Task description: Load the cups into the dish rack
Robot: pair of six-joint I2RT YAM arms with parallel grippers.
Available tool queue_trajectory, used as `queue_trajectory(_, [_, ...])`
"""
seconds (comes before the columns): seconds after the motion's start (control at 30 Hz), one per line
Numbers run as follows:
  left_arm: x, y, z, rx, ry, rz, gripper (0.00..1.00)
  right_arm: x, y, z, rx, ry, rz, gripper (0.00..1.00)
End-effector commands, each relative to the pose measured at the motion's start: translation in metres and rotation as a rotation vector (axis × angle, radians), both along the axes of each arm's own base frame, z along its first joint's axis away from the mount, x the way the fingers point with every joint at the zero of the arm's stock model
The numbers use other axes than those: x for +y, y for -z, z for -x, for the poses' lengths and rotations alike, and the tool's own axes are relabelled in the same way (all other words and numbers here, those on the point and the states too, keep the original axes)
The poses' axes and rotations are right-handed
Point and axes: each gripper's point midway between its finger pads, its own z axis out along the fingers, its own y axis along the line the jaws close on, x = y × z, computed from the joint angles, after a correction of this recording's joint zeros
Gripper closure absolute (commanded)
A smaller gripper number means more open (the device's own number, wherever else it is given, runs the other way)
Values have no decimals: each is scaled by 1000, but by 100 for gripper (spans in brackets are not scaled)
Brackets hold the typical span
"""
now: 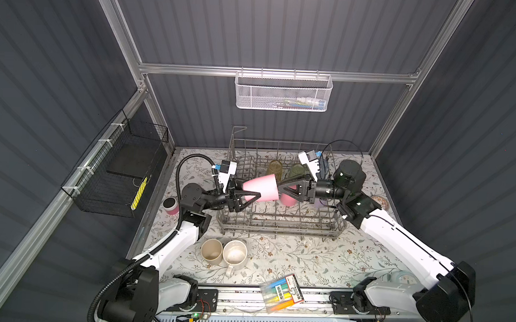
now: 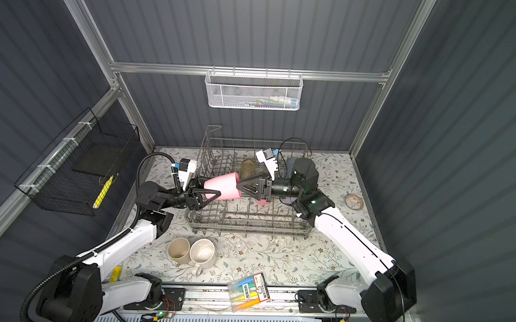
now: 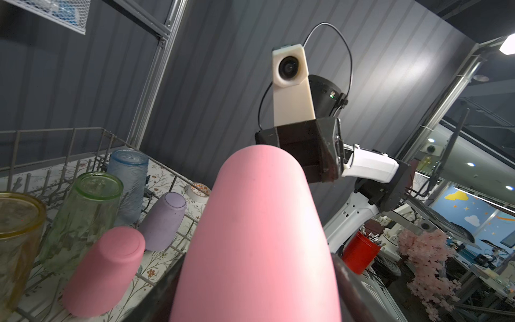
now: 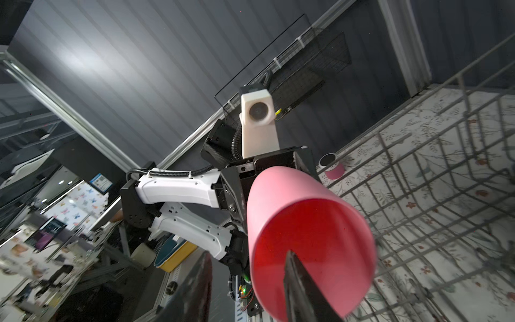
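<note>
A pink cup lies on its side in the air above the left half of the grey wire dish rack. My left gripper is shut on its narrow base end. My right gripper is open at the cup's mouth, one finger inside and the other standing off the outer wall. Upside down in the rack are amber, green, blue, lilac and pink cups. A beige tumbler and a speckled mug stand on the table.
A short pink pot with a black top sits left of the rack, and a tape roll to its right. A marker pack lies at the front edge. A white mesh basket and a black wire basket hang on the walls.
</note>
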Motion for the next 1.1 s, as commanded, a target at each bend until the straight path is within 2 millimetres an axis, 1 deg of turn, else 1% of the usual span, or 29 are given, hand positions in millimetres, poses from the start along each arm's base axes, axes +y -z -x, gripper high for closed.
queue_trajectory(0.0, [1, -9, -11, -30, -83, -55, 46, -27, 16, -19, 7, 176, 68, 55])
queue_trajectory(0.03, [2, -7, -15, -23, -112, -76, 46, -37, 17, -25, 13, 224, 72, 55])
queue_trajectory(0.07, [3, -5, -19, -16, -141, -100, 46, -45, 23, -32, 33, 269, 86, 55])
queue_trajectory(0.1, [4, -3, -24, -4, -164, -124, 46, -58, 19, -32, 24, 320, 83, 54])
queue_trajectory(0.13, [5, -4, -27, 2, -185, -143, 46, -68, 21, -37, 29, 365, 92, 54])
queue_trajectory(0.2, [6, -1, -36, 29, -223, -185, 43, -88, 28, -45, 40, 473, 135, 54])
queue_trajectory(0.3, [8, 6, -50, 79, -284, -266, 43, -115, 40, -54, 35, 619, 224, 53])
queue_trajectory(0.4, [10, 15, -61, 108, -343, -363, 43, -138, 47, -59, 34, 732, 275, 53])
queue_trajectory(0.57, [14, 21, -75, 141, -413, -481, 43, -157, 59, -64, 85, 789, 262, 53])
queue_trajectory(0.73, [21, 38, -87, 176, -467, -657, 43, -170, 77, -70, 141, 826, 264, 52])
queue_trajectory(0.9, [26, 62, -100, 227, -512, -802, 41, -174, 93, -73, 179, 824, 259, 52])
queue_trajectory(0.93, [26, 69, -100, 235, -507, -832, 41, -174, 94, -73, 182, 825, 261, 52])
queue_trajectory(0.97, [21, 61, -102, 212, -508, -837, 40, -176, 96, -73, 186, 829, 264, 52])
queue_trajectory(1.07, [13, 70, -103, 192, -507, -918, 39, -179, 98, -74, 184, 838, 265, 51])
